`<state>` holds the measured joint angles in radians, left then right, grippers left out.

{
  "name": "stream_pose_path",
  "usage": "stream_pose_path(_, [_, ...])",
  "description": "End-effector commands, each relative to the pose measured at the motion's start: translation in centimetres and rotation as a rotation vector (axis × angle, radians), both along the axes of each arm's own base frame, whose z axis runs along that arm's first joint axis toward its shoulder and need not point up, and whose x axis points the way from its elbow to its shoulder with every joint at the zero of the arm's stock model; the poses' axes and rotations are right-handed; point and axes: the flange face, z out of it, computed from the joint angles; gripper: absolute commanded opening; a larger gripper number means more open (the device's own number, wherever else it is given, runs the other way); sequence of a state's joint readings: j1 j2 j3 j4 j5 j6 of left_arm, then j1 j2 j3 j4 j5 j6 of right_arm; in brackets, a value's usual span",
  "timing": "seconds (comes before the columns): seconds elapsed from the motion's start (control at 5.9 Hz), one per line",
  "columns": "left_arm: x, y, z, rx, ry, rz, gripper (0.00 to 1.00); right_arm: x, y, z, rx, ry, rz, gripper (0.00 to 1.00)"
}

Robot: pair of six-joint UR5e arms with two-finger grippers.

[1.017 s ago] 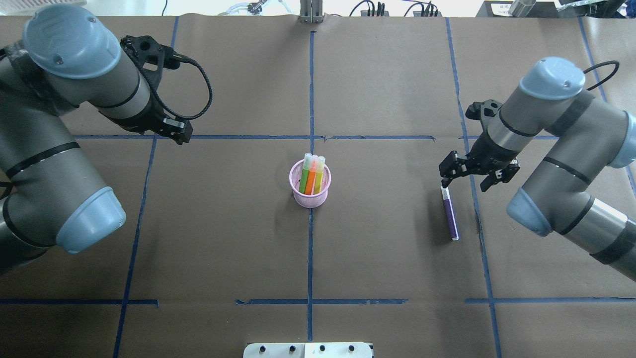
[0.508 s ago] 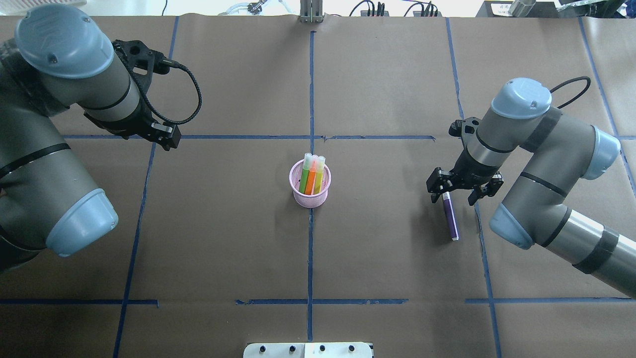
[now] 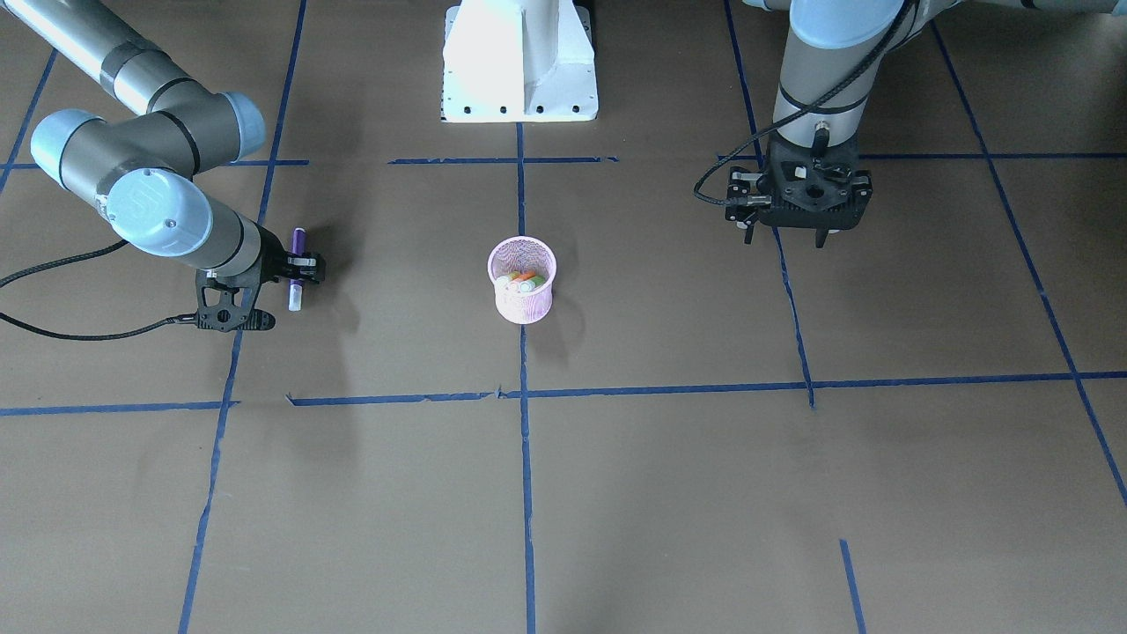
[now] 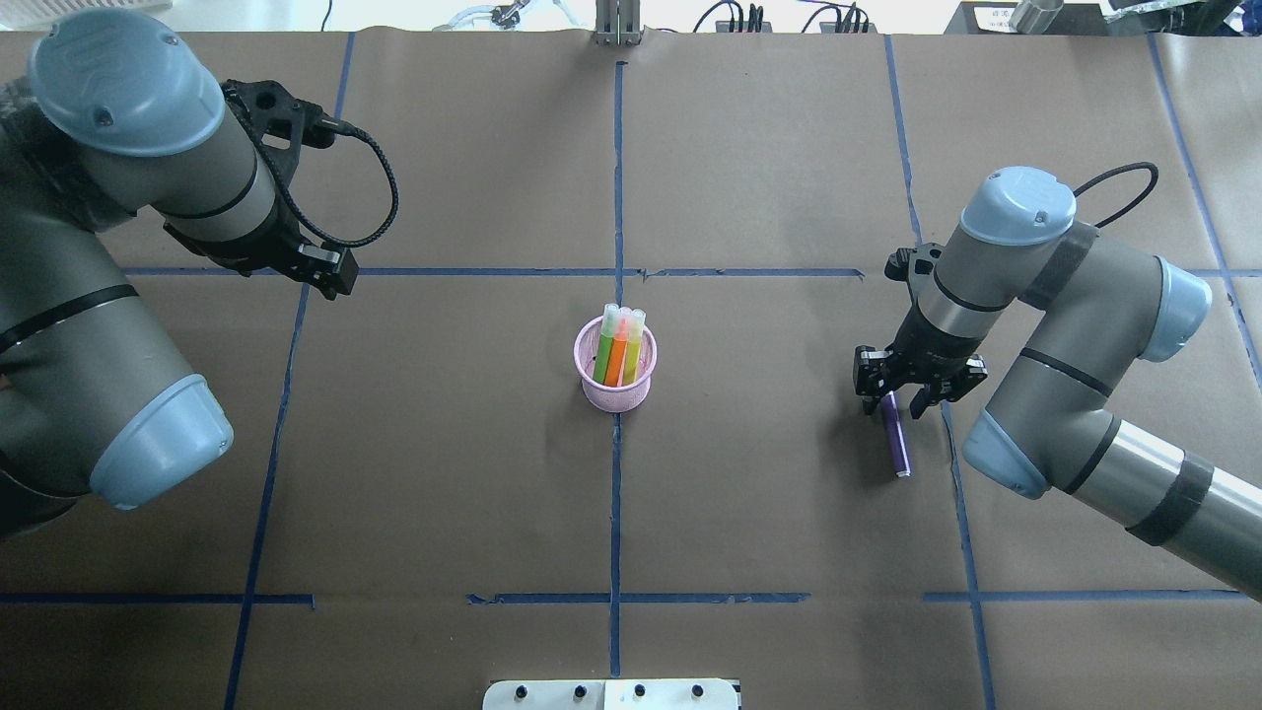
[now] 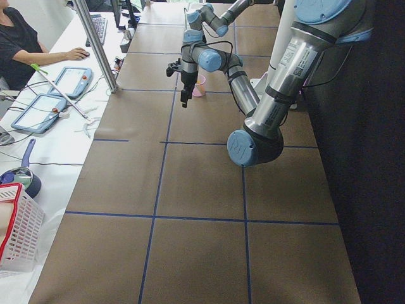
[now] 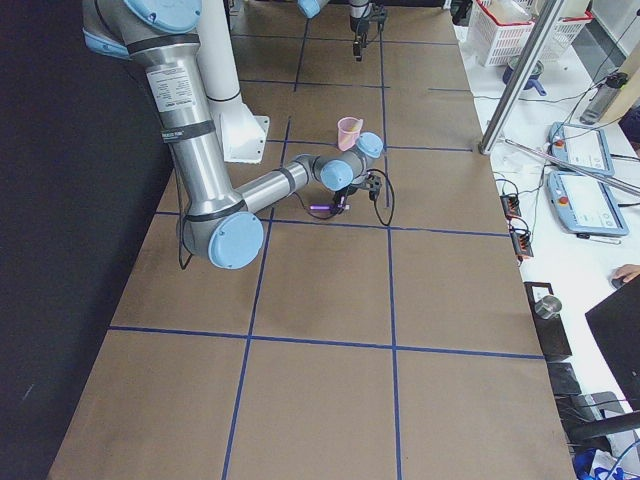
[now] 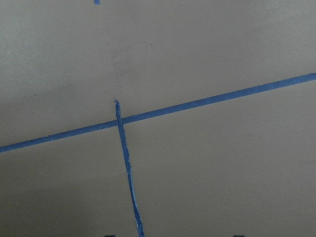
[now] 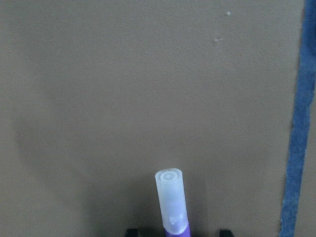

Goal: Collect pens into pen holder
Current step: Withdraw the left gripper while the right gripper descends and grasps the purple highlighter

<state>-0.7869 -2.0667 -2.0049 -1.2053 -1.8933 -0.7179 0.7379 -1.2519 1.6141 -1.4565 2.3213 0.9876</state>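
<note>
The purple pen (image 4: 896,444) lies flat on the table on the right, pale cap pointing away from the robot. My right gripper (image 4: 894,402) is down over its cap end, open, with a finger on each side. In the right wrist view the cap (image 8: 170,197) sticks out between the two spread fingertips, which stand clear of it. The pink mesh pen holder (image 4: 592,392) stands upright at the table's centre with a green pen (image 4: 602,357), an orange pen (image 4: 617,360) and a yellowish one in it. My left gripper (image 4: 330,276) is open and empty, far left of the holder.
Blue tape lines grid the brown table. The white robot base (image 3: 519,62) sits at the near edge between the arms. Tablets and a person sit beyond the far edge in the side views.
My right gripper moved left and toward the robot and came down over the purple pen's cap end. My left arm drew back slightly to the left. The pen and holder did not move.
</note>
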Motion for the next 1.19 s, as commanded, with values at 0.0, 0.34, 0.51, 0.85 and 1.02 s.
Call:
stream_pose_path(0.0, [0.0,0.0,0.0,0.002,0.0,-0.001,0.85,0.1,0.1,0.2,-0.002,0.002,0.0,0.26])
stream_pose_path(0.34, [0.0,0.0,0.0,0.002,0.0,-0.001,0.87,0.0,0.1,0.1,-0.006,-0.003,-0.004,0.0])
stream_pose_path(0.51, [0.0,0.0,0.0,0.003,0.001,-0.001,0.88,0.2,0.0,-0.3,0.0,-0.011,-0.002,0.0])
stream_pose_path(0.85, [-0.2,0.2,-0.4,0.008,0.009,-0.001,0.89,1.6,-0.1,-4.6,0.061,-0.061,0.032,0.0])
stream_pose_path(1.02, [-0.3,0.3,-0.6,0.013,0.014,-0.001,0.9,2.4,0.1,-11.3,0.129,-0.092,0.159,0.0])
